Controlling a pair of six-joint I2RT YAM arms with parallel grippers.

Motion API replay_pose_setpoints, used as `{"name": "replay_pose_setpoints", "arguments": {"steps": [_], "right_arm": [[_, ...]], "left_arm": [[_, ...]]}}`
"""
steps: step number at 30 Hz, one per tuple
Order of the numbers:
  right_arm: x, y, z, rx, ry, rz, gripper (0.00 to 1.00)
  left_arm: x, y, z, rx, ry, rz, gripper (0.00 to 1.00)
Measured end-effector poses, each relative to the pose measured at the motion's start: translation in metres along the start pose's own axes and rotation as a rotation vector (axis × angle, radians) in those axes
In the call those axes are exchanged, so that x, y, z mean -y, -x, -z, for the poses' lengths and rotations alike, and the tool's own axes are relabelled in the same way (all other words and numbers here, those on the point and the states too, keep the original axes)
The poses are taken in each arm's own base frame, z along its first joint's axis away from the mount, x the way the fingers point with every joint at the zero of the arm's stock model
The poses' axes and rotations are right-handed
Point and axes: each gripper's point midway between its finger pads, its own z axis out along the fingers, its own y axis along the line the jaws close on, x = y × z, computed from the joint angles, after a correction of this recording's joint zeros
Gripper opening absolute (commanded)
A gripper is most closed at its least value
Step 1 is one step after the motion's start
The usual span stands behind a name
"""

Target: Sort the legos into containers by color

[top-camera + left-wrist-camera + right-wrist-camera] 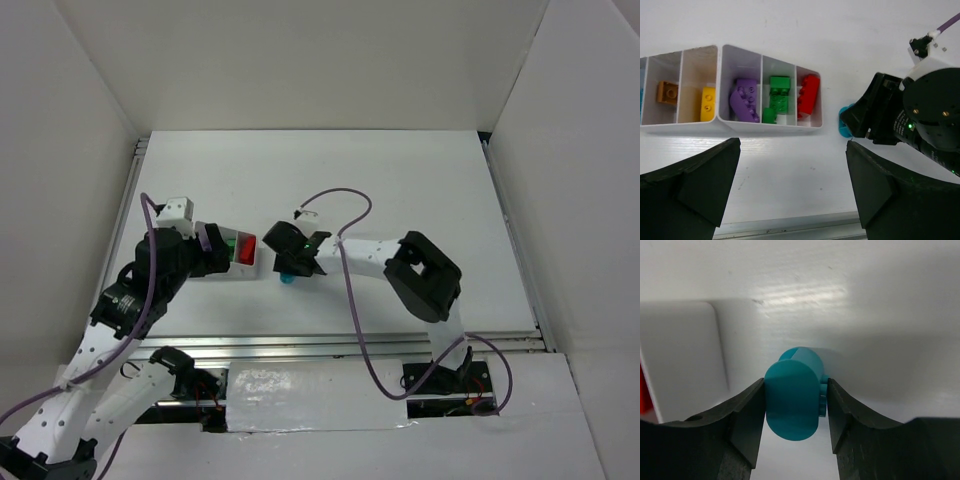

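On the white table (400, 180), the tray (740, 127) held, from its slanted right end inward, a red brick (809, 95), green bricks (779, 97), a purple brick (746, 99), a yellow brick (708, 103) and an orange brick (667, 92) (one colour per compartment). Just beyond that right end, the right gripper (796, 410) pinched a teal brick (792, 395). The left gripper (792, 150) gaped wide and empty by the tray's near wall.

No legible txt, labels, brands, nos. or signs in any view.

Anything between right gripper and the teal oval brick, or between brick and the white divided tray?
Nothing at the brick: the right gripper flanks the teal oval brick. The white divided tray sits right beside it, but the open left gripper hangs above the tray.
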Motion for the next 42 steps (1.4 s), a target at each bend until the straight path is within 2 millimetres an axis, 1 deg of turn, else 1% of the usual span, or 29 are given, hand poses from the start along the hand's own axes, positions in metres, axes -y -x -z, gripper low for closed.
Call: {"name": "replay_pose_setpoints", "arguments": {"steps": [1, 3, 4, 5, 6, 8, 9, 10, 13, 15, 17, 21, 24, 26, 29, 31, 35, 36, 38, 40, 42], "right_arm": [[0.007, -0.002, 0.006, -0.001, 0.003, -0.001, 0.00], [0.028, -0.009, 0.023, -0.008, 0.008, 0.000, 0.00], [0.036, -0.009, 0.033, -0.008, 0.014, -0.004, 0.00], [0.043, -0.009, 0.044, -0.003, 0.023, -0.011, 0.00], [0.047, -0.004, 0.059, 0.013, 0.048, -0.028, 0.00], [0.044, 0.011, 0.087, 0.060, 0.121, -0.078, 0.00], [0.041, 0.018, 0.097, 0.085, 0.153, -0.107, 0.00], [0.037, 0.030, 0.119, 0.124, 0.214, -0.144, 0.00], [0.025, 0.055, 0.167, 0.219, 0.372, -0.231, 0.00], [0.016, 0.064, 0.190, 0.262, 0.445, -0.254, 0.00], [0.007, 0.068, 0.206, 0.296, 0.494, -0.265, 0.00], [-0.001, 0.064, 0.214, 0.314, 0.515, -0.257, 0.00], [-0.004, 0.063, 0.217, 0.330, 0.509, -0.252, 0.00], [-0.009, 0.064, 0.222, 0.343, 0.508, -0.250, 0.00], [-0.018, 0.064, 0.232, 0.357, 0.524, -0.248, 0.00], [-0.021, 0.066, 0.236, 0.367, 0.530, -0.250, 0.00], [-0.021, 0.067, 0.238, 0.377, 0.528, -0.248, 0.00], [-0.021, 0.067, 0.238, 0.379, 0.527, -0.248, 0.00], [-0.021, 0.067, 0.238, 0.381, 0.526, -0.245, 0.00], [-0.020, 0.067, 0.238, 0.383, 0.523, -0.245, 0.00], [-0.020, 0.068, 0.237, 0.388, 0.519, -0.246, 0.00]], "left_arm": [[0.003, 0.000, 0.002, 0.003, -0.021, 0.003, 1.00], [0.012, -0.003, 0.007, 0.010, -0.086, 0.011, 1.00], [0.022, -0.003, 0.010, 0.019, -0.155, 0.018, 0.99], [0.028, -0.007, 0.013, 0.023, -0.197, 0.024, 0.99], [0.037, -0.010, 0.015, 0.029, -0.259, 0.039, 1.00], [0.056, -0.017, 0.022, 0.036, -0.389, 0.063, 0.99], [0.066, -0.019, 0.024, 0.038, -0.451, 0.075, 1.00], [0.075, -0.022, 0.026, 0.033, -0.510, 0.091, 1.00], [0.101, -0.031, 0.027, -0.013, -0.658, 0.150, 1.00], [0.116, -0.035, 0.027, -0.052, -0.738, 0.187, 0.99], [0.129, -0.036, 0.028, -0.080, -0.799, 0.215, 0.99], [0.148, -0.040, 0.033, -0.121, -0.864, 0.226, 0.99], [0.158, -0.037, 0.039, -0.108, -0.908, 0.222, 0.99], [0.161, -0.034, 0.039, -0.097, -0.917, 0.226, 0.98], [0.163, -0.034, 0.035, -0.100, -0.906, 0.232, 0.96], [0.162, -0.035, 0.032, -0.103, -0.894, 0.235, 0.96], [0.161, -0.035, 0.027, -0.097, -0.872, 0.235, 0.91], [0.160, -0.035, 0.026, -0.093, -0.868, 0.231, 0.87], [0.159, -0.034, 0.025, -0.085, -0.860, 0.224, 0.85], [0.159, -0.033, 0.024, -0.078, -0.858, 0.221, 0.77], [0.159, -0.032, 0.025, -0.074, -0.860, 0.220, 0.75]]}}
